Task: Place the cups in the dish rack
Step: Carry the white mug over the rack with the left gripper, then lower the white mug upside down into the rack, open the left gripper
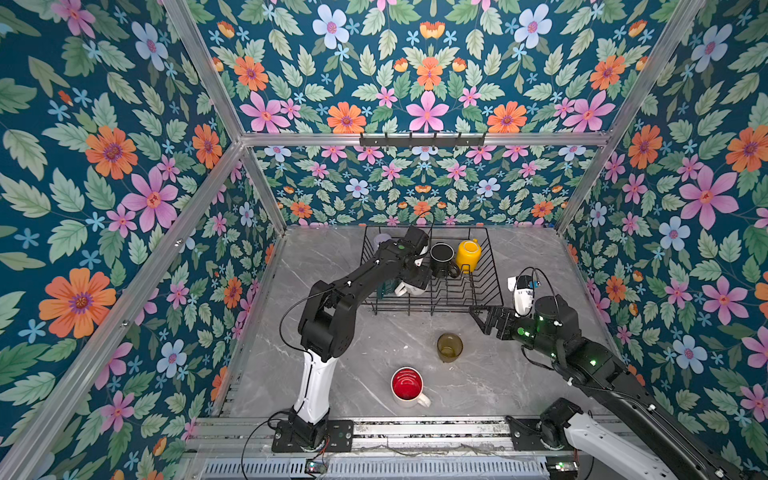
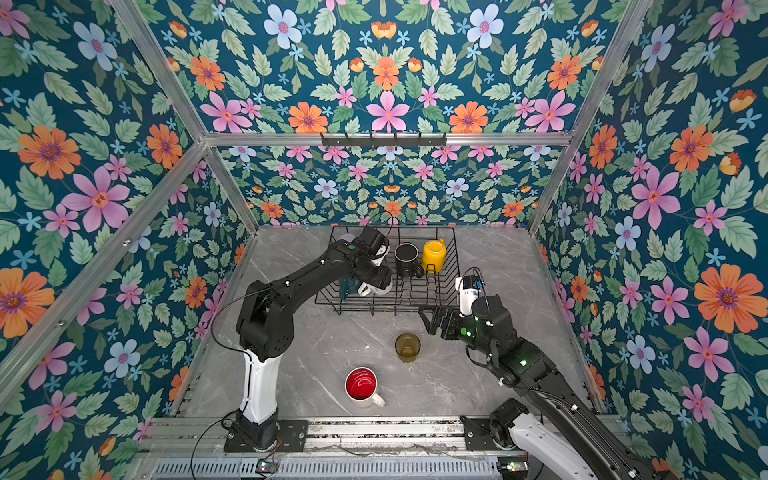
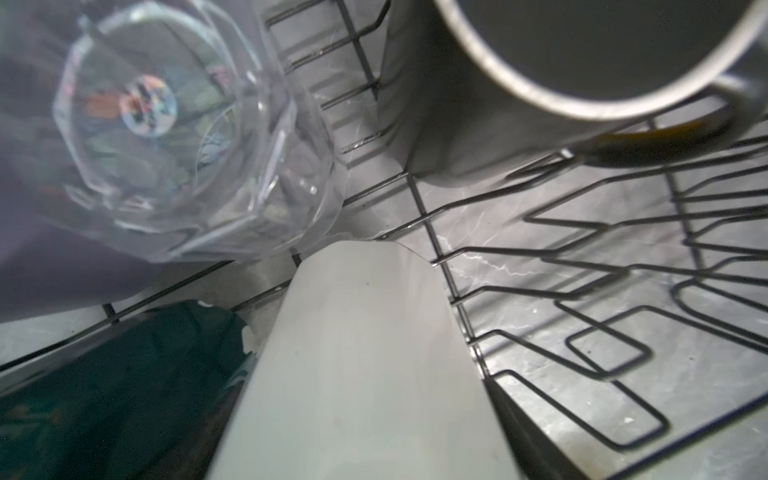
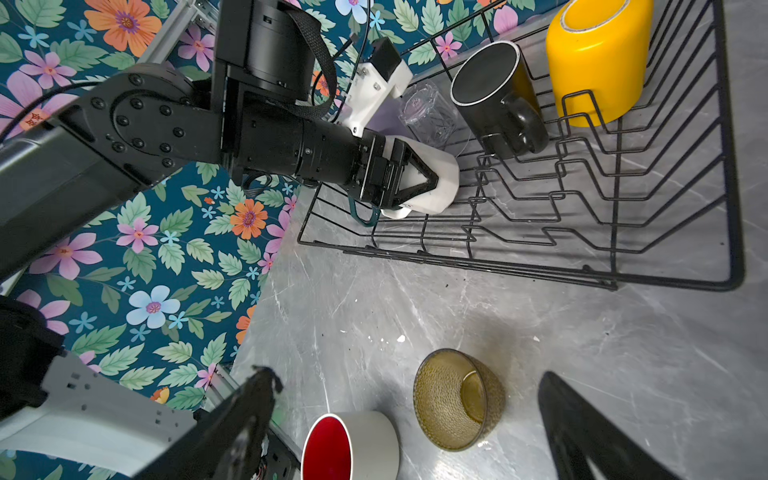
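White faceted ceramic fills my left claw (image 4: pixel 440 187): I pinch the white mug (image 3: pixel 365 353) across its body, one black finger (image 4: pixel 428 182) lying flat against its side. The mug is tipped over low in the near left part of the large black wire dish rack (image 1: pixel 492 270). Just beside it, toward the rack's left wall, lies the dark green mug (image 3: pixel 104 395), of which I see only a part. Just beyond them the clear faceted glass (image 4: pixel 428 114) lies on its side on the wires, and the lilac tumbler (image 1: pixel 381 240) shows behind it in the far left corner. The black mug (image 1: pixel 442 257) with its pale rim leans among the upright dividers (image 4: pixel 582 124) near the rack's middle, handle toward the near side. The yellow mug (image 1: pixel 468 254) sits mouth down just beside it at the far right.

My right claw (image 1: pixel 480 320) hangs spread wide, nothing between its fingers, above the grey marbled tabletop (image 1: pixel 374 361), just off the rack's near right corner. Outside the rack, nearer my bases, the olive textured glass (image 1: pixel 449 347) stands upright on the table. Nearer again, the white mug with a red inside (image 1: pixel 407 384) stands upright too, its handle pointing right. These two are near each other but apart.
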